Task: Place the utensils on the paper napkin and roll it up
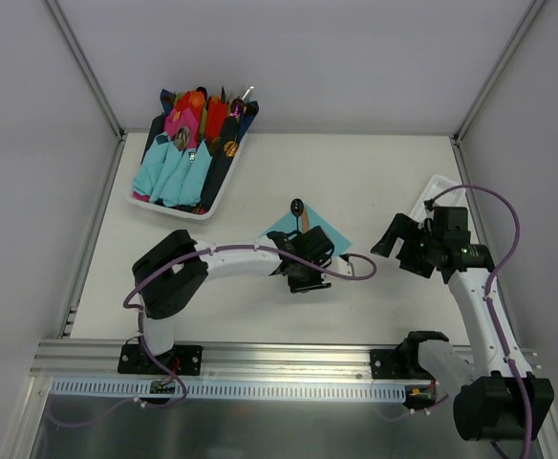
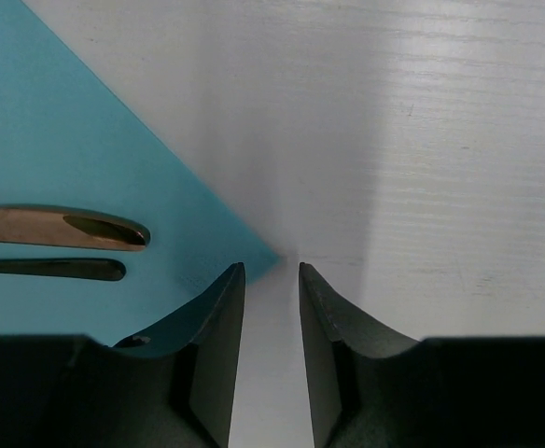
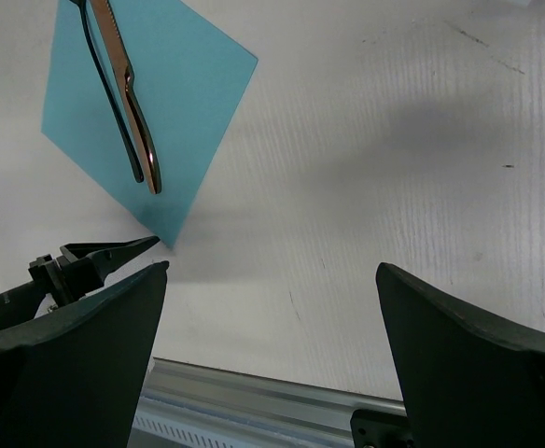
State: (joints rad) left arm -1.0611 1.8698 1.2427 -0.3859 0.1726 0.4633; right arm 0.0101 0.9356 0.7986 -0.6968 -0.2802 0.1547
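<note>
The teal paper napkin point(image 1: 329, 232) lies flat as a diamond at mid-table. Two slim utensils lie on it: a spoon point(image 1: 299, 207) with its dark bowl past the far corner, and a second brownish-handled piece beside it. In the left wrist view the handles point(image 2: 62, 228) rest on the napkin point(image 2: 67, 131). My left gripper point(image 1: 306, 273) is low at the napkin's near corner, jaws a narrow gap apart point(image 2: 272, 273), with the corner tip just ahead of the gap and nothing gripped. My right gripper point(image 1: 400, 246) hovers to the right, wide open and empty point(image 3: 272, 271). The right wrist view shows the napkin point(image 3: 184, 103) and utensils point(image 3: 132, 103).
A white tray point(image 1: 169, 208) at the back left holds several teal, pink, red and navy napkin rolls. A white object point(image 1: 434, 188) lies at the right edge behind my right arm. An aluminium rail point(image 1: 279, 359) runs along the near edge. Frame posts stand at the back corners.
</note>
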